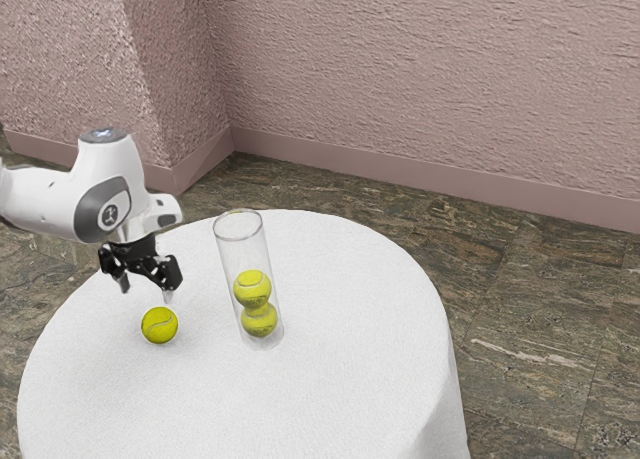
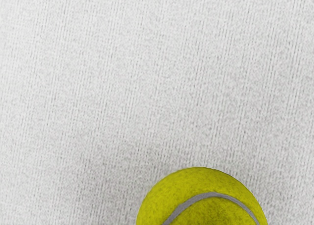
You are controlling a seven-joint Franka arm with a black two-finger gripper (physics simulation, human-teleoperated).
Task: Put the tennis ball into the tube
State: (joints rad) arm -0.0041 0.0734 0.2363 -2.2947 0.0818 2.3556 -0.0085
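Evidently at the pick-up stage: gripper hung above the loose tennis ball, fingers spread apart, nothing between them. Ball sat on the white cloth, toward the exterior view's left, just beneath the hand; wrist view agreed, the ball lying close under it. Spread presumably kept wide so the fingers could pass down either side of the round body before closing. Clear tube stood mouth up, near the ball on the exterior view's right, apart from it; an upright stance suited a drop from above. Inside, two balls stacked in its lower part, upper ball over lower ball. Free length above them looked enough for a third, so the mouth was the likely target. Next move, by my reading: lower straight, centre on the ball, grip, then lift well clear of the rim before crossing over. Risks judged: an off-centre pinch could set the ball rolling; a low carry could knock the tall, narrow tube over.
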